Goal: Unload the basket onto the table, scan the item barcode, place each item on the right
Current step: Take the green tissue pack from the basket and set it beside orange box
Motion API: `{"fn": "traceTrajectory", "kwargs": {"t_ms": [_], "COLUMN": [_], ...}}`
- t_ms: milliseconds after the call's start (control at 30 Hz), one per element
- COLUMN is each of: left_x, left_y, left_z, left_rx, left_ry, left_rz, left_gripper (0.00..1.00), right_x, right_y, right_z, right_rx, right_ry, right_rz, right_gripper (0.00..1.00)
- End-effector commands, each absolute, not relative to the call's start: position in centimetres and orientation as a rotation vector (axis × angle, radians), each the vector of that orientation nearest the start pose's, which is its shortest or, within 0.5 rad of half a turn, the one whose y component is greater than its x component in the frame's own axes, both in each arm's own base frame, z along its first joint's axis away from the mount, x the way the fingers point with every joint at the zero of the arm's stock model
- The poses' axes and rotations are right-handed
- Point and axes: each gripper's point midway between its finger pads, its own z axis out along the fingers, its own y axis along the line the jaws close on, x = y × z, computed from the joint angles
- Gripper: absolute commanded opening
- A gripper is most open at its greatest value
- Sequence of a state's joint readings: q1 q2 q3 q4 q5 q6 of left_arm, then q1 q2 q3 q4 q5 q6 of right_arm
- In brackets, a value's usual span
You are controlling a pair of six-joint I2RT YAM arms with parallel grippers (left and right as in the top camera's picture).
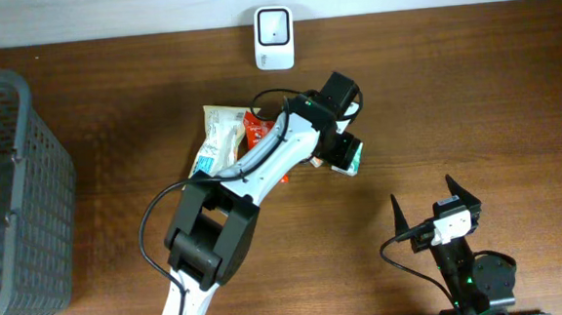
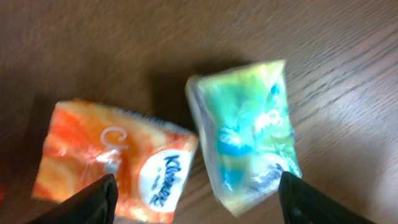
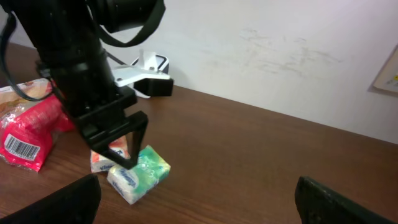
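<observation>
Nearest, at the right, the right pincer is hanging over bare tabletop with its jaws standing fully apart and nothing between them, well apart from the goods. Farther in, toward the middle, the left pincer is hovering with its jaws spread wide and gripping nothing. The green tissue pack is lying flat on the tabletop directly beneath it, sitting toward the right-hand finger in the left wrist view. An orange tissue pack is lying just beside the green one, on its left, under the other finger, and the two corners are nearly touching. To the left of these, a red packet is showing a barcode label on its upper face, and a white-and-blue packet is lying against it, partly hidden under the left arm. At the far edge, the white scanner is standing by the wall. At the far left, a grey mesh basket is showing only its own walls and floor.
</observation>
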State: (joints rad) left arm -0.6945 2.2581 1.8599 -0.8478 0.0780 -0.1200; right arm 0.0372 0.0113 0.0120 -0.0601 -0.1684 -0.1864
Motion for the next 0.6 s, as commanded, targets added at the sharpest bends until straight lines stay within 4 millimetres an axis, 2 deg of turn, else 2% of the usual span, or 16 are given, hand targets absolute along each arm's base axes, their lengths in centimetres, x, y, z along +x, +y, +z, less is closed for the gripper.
{"fn": "traceTrajectory", "kwargs": {"t_ms": [0,67,133,233,267,300,367,433,533,567], "left_x": [41.6,44.3,47.1,48.5,48.5,48.1,47.1,46.9,45.8,45.4], "left_y": [-31.5,-28.0,-22.2,-15.0,-12.4,-7.7,-1.5,4.6,10.9,12.4], "left_z": [8.4,13.3,19.8,26.6,28.3,30.5,31.8,31.9,31.8,31.7], "left_rx": [0.741,0.630,0.464,0.263,0.194,0.060,-0.123,-0.284,-0.455,-0.498], "left_ry": [2.734,2.716,2.649,2.566,2.549,2.530,2.533,2.526,2.510,2.510], "left_rz": [-0.247,-0.155,0.020,0.117,0.128,0.147,0.188,0.243,0.298,0.305], "left_gripper": [0.81,0.81,0.82,0.82,0.86,0.99,0.99,0.99,0.99,0.99], "right_x": [24.3,24.3,24.3,24.3,24.3,24.3,24.3,24.3,24.3,24.3], "right_y": [3.8,3.8,3.8,3.8,3.8,3.8,3.8,3.8,3.8,3.8], "right_z": [15.9,15.9,15.9,15.9,15.9,15.9,15.9,15.9,15.9,15.9], "right_rx": [-0.303,-0.303,-0.303,-0.303,-0.303,-0.303,-0.303,-0.303,-0.303,-0.303], "right_ry": [1.607,1.607,1.607,1.607,1.607,1.607,1.607,1.607,1.607,1.607], "right_rz": [0.028,0.028,0.028,0.028,0.028,0.028,0.028,0.028,0.028,0.028], "right_gripper": [0.98,0.98,0.98,0.98,0.98,0.98,0.98,0.98,0.98,0.99]}}
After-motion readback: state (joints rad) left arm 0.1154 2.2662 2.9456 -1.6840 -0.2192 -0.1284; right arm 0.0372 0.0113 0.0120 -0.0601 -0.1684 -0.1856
